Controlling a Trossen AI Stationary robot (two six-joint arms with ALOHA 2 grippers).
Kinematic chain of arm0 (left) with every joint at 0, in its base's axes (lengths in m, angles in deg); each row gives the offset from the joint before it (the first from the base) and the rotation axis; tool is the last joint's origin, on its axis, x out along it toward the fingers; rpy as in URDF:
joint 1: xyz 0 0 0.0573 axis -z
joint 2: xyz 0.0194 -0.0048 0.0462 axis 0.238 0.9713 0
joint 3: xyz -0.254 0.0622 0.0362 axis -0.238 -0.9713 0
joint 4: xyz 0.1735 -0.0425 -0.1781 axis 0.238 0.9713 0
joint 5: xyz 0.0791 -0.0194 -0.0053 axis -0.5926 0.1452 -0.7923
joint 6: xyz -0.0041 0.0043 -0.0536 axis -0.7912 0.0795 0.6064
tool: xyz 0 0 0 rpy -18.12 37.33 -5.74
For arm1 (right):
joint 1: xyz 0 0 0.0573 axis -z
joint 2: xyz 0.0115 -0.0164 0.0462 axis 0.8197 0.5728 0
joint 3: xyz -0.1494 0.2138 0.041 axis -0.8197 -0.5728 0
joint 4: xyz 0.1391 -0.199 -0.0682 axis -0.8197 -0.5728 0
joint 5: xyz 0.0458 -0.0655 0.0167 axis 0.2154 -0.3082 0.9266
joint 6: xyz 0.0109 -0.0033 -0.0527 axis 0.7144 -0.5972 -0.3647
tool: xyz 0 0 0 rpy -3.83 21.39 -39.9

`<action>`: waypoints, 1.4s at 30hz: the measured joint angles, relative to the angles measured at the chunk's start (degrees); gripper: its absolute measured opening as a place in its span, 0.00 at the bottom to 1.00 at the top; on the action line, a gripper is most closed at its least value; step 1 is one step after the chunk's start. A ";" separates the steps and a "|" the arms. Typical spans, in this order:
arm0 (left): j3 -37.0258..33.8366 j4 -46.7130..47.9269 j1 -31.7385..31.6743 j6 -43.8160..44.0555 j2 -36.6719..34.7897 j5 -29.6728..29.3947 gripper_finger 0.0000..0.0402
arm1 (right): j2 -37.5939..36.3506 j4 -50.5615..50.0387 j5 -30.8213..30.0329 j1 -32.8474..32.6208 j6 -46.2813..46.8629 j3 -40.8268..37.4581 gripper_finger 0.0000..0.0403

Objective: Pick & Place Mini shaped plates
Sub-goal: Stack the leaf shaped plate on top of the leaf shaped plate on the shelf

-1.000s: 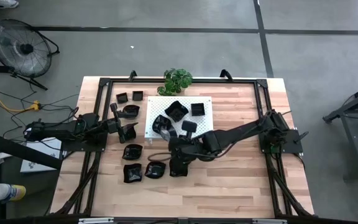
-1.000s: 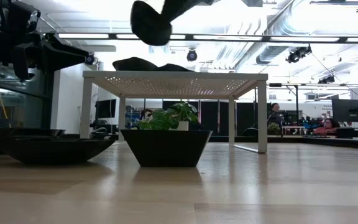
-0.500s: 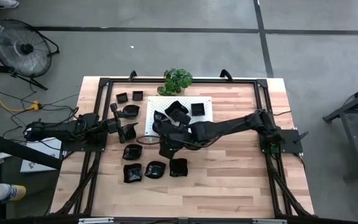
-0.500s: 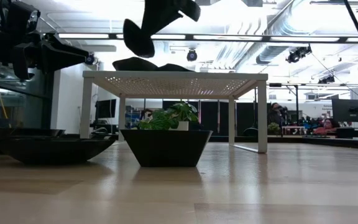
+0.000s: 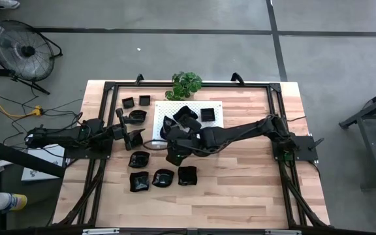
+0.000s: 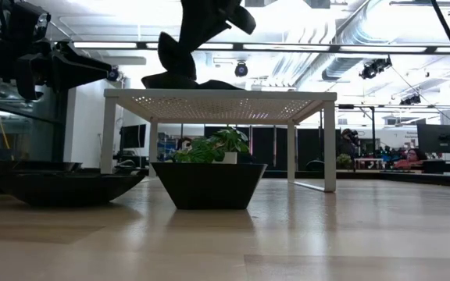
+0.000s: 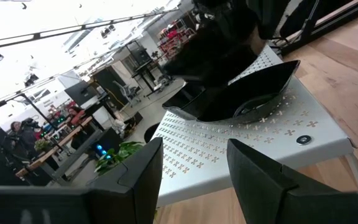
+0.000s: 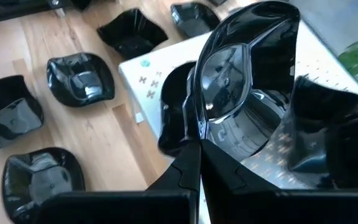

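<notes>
The mini shaped plates are glossy black dishes. Three sit on the white perforated board, and several lie on the wood at its left and near sides. My right gripper is over the board's near left corner, shut on one plate. My left gripper waits left of the board, open, with nothing between its fingers. My right gripper pinches the held plate by its rim between its two fingers, which slant down from above. The plate stands nearly on edge, its hollow side toward the wrist camera, low over the board. I cannot tell whether its lower edge touches the plate beneath.
A green potted plant stands at the board's far edge. A black frame runs round the table. The board stands on legs. There is bare wood on the table's right half and along its near edge.
My right gripper, carrying the plate, has moved from the middle of the table toward the far left, to the board's near left corner. It has also turned a little, at about the same height, so the plate hangs at a different tilt. The plates on the wood have stayed put.
</notes>
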State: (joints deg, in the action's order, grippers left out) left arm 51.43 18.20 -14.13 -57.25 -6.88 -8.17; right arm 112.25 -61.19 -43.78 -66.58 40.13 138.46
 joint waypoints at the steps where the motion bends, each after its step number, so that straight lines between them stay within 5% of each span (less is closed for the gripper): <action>1: 0.00 0.01 0.00 0.00 -0.02 0.00 0.44 | 0.00 0.17 0.85 0.01 0.31 -0.32 0.00; 42: 0.00 -0.01 0.00 0.00 0.00 -0.07 0.44 | 0.00 1.14 3.01 1.31 -2.63 -1.52 0.03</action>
State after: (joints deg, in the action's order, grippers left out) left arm 51.43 18.19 -14.13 -57.25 -6.88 -8.24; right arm 112.25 -60.06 -40.77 -65.27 37.50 136.94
